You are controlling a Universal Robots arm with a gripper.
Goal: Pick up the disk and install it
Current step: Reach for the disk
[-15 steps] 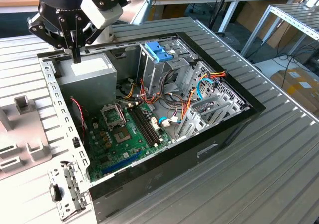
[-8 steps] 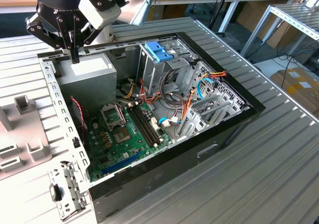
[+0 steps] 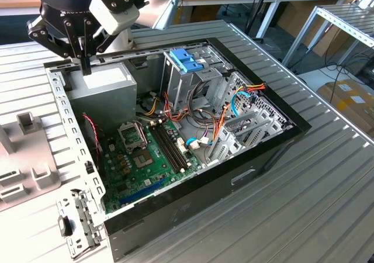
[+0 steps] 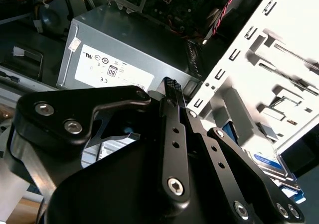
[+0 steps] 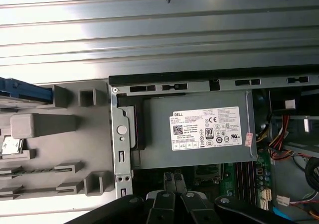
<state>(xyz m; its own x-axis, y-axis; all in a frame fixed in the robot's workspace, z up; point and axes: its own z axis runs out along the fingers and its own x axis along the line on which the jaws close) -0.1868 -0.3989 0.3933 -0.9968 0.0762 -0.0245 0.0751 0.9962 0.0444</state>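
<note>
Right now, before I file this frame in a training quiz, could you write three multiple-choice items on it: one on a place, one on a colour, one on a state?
1. The gripper hangs above:
A) the motherboard
B) the grey power supply
C) the bare table

2. The plastic bracket atop the drive cage is:
A) red
B) yellow
C) blue

3. The gripper's fingers are:
A) shut on a cable
B) shut on nothing
C) wide open

Answers:
1 B: the exterior view shows the fingers pointing down over the grey box in the corner of the case.
2 C: it shows light blue in the exterior view.
3 B: both wrist views show the fingers together with nothing between them, while the disk lies outside the case.
</note>
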